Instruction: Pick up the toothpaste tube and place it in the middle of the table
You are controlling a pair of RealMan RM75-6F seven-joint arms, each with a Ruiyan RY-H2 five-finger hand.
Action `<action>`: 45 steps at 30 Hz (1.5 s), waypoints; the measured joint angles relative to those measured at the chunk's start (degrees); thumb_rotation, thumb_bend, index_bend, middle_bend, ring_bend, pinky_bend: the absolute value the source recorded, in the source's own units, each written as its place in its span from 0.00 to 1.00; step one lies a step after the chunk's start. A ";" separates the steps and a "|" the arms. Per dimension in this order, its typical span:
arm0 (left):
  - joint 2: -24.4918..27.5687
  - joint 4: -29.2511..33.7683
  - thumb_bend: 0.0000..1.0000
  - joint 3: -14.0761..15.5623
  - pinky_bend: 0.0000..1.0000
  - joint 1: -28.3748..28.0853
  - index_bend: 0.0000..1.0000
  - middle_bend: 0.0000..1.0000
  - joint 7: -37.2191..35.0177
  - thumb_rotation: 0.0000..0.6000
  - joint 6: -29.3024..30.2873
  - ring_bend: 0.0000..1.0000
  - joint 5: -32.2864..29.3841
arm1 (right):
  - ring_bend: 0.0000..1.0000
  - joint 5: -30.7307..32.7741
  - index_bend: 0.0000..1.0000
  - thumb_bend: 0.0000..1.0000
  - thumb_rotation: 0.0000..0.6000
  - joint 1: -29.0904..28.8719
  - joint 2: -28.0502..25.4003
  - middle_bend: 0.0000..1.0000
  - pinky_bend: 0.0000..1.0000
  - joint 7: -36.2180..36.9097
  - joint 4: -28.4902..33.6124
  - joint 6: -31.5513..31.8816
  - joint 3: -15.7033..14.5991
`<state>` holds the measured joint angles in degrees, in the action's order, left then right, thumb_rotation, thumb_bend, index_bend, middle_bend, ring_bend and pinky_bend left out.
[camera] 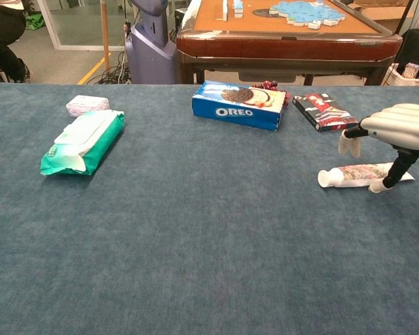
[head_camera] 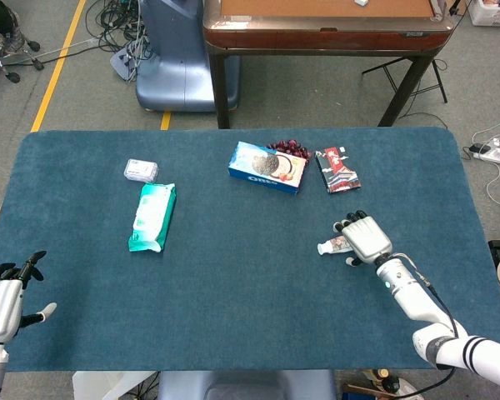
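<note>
The right hand [camera: 398, 129] hovers over the toothpaste tube [camera: 356, 174], fingers [camera: 348, 142] spread and grasping nothing. The tube lies flat on the blue surface [camera: 195, 230]. The left hand [head_camera: 2, 296] waits released at the near edge.

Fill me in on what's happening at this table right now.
The right hand is poised over the toothpaste tube, fingers apart, one fingertip down beside it; the tube lies flat on the blue table, not yet lifted. The left hand sits idle at the near left edge, holding nothing. An Oreo box, a wet-wipes pack and a few small packets lie untouched.
</note>
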<state>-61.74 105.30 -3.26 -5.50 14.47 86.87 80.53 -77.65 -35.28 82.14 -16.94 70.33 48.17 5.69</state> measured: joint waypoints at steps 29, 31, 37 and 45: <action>-0.58 0.06 0.09 -0.56 0.18 -0.31 0.16 0.43 0.74 1.00 -1.45 0.38 -0.96 | 0.26 -2.58 0.39 0.34 1.00 -2.45 6.63 0.42 0.22 9.08 -10.91 -0.35 -2.21; -0.59 0.03 0.09 -0.59 0.18 -0.32 0.16 0.43 0.67 1.00 -1.51 0.38 -1.02 | 0.27 -2.67 0.40 0.35 1.00 -2.39 6.68 0.42 0.22 9.25 -11.24 -0.43 -2.45; -0.81 -0.09 0.09 -0.58 0.18 -0.39 0.16 0.43 0.62 1.00 -1.78 0.38 -1.07 | 0.30 -2.58 0.43 0.37 1.00 -2.22 6.52 0.43 0.23 9.54 -11.75 -0.29 -2.63; -0.91 -0.08 0.09 -0.63 0.18 -0.50 0.16 0.43 0.56 1.00 -1.91 0.38 -0.92 | 0.39 -2.93 0.54 0.54 1.00 -2.63 6.46 0.51 0.28 9.33 -11.69 -0.66 -2.92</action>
<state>-62.65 105.21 -3.89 -6.00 15.02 84.96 79.61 -80.59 -37.91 88.60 -7.62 58.65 47.51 2.77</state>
